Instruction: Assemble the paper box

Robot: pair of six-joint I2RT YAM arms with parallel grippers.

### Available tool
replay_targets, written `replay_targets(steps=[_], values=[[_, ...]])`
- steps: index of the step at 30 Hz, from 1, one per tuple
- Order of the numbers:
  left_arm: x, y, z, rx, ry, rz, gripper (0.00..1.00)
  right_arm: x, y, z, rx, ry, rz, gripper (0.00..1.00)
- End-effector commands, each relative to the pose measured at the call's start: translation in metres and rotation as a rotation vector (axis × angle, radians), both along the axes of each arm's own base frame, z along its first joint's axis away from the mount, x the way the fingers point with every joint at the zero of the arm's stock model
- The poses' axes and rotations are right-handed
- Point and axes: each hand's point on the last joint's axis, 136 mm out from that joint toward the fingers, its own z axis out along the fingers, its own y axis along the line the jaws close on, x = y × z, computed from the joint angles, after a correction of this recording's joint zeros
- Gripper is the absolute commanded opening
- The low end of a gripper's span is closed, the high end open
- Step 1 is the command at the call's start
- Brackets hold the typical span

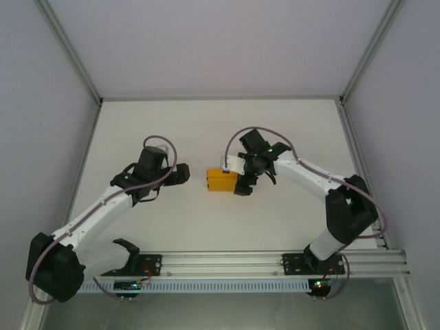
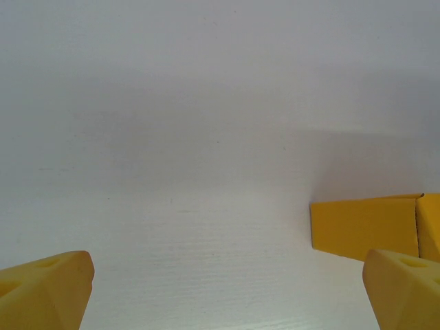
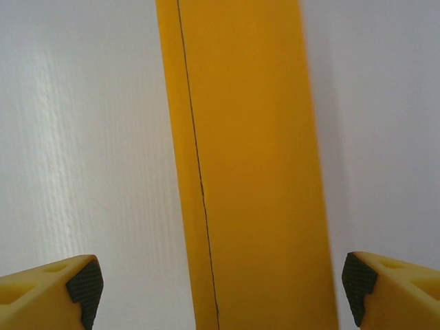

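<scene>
Paper box (image 1: 221, 181), folded up in orange-yellow card, lies near the middle of the white table (image 1: 206, 130). Right jaws stand spread at its right end, clear of its sides; left jaws gape wide, empty, near its left side.

Long paper box (image 3: 254, 165) lies between the wide-spread fingertips of the right gripper (image 3: 221, 290), apparently untouched; thin seam near its left edge.

Nothing here that I can read: the box (image 1: 221, 181) is plain orange-yellow card, no print or label.
</scene>
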Motion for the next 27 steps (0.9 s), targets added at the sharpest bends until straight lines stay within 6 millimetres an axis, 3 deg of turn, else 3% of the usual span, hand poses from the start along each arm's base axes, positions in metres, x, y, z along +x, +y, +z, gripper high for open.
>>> replay_targets(steps=[1,5,10,16,21,22,24,27], values=[[-0.002,0.011,0.002,0.013,-0.009,0.043,1.0,0.026,-0.008,-0.005,-0.135,-0.138,-0.011,0.89],[-0.004,0.013,-0.002,0.012,-0.003,0.049,1.0,0.036,0.0,-0.005,-0.145,-0.206,-0.037,0.8],[-0.007,0.014,-0.003,0.011,-0.002,0.054,0.99,0.04,0.004,-0.009,-0.154,-0.263,-0.097,0.58],[-0.009,0.02,0.0,0.012,-0.028,0.071,1.0,0.061,-0.02,-0.002,-0.262,-0.438,-0.369,0.47],[-0.01,0.022,0.0,0.013,-0.032,0.075,0.99,0.064,-0.029,0.012,-0.343,-0.59,-0.639,0.52],[-0.01,0.022,-0.001,0.015,-0.03,0.077,0.99,0.056,-0.032,0.007,-0.377,-0.582,-0.69,0.52],[-0.01,0.022,-0.001,0.014,-0.03,0.076,1.0,0.048,-0.026,0.013,-0.411,-0.599,-0.761,0.54],[-0.009,0.022,-0.001,0.013,-0.031,0.075,0.99,0.036,-0.015,0.003,-0.474,-0.6,-0.785,0.56]])
